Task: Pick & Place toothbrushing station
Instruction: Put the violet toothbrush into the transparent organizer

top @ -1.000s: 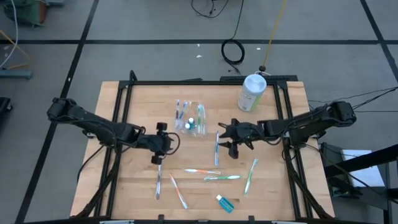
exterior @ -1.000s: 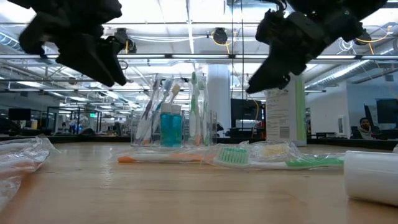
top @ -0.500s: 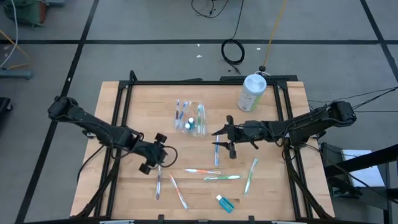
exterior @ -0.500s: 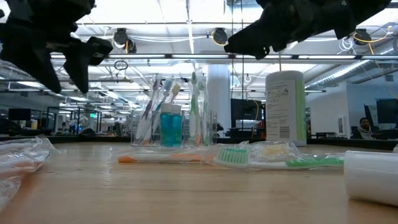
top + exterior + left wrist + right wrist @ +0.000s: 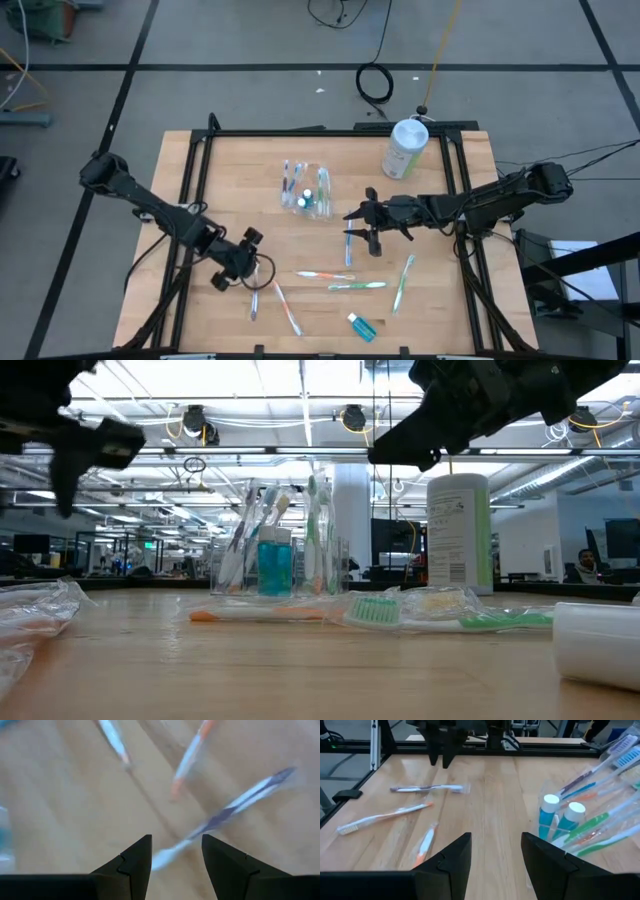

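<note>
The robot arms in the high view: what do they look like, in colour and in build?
Both arms are dark, nearly black, and slim, built of jointed links with black cables along them. The left gripper and the right gripper are black as well. In the wrist views each has two flat, dark, wedge-shaped jaws. No markings show.

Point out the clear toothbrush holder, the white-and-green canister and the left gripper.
clear toothbrush holder [image 5: 309, 190], high view, on the middle of its see-through body.
white-and-green canister [image 5: 405, 148], high view, on its white side wall.
left gripper [image 5: 176, 857], left wrist view, midway between its two open fingertips, above a toothbrush.
</note>
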